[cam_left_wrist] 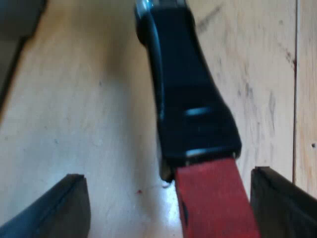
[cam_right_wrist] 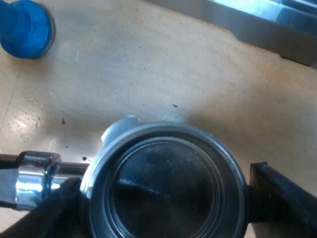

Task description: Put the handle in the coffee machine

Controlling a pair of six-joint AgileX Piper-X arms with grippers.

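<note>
The holder (cam_right_wrist: 163,133) sits level over the table (cam_right_wrist: 148,64) near the machine (cam_right_wrist: 257,22), the left gripper (cam_left_wrist: 166,176) gaping wide astride its red end (cam_left_wrist: 213,198), off-centre and clamping nothing, while whether the right gripper (cam_right_wrist: 163,176) at the basket (cam_right_wrist: 166,196) has a grip cannot be told. Risk: closing off-centre could shove the handle (cam_left_wrist: 190,94) sideways and skew it. Basket mouth faces up, long axis level, red end pointing at the left gripper.

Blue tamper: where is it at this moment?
Right wrist view: the blue tamper rests on the wooden table, apart from the metal holder, which sits at the right gripper.
</note>
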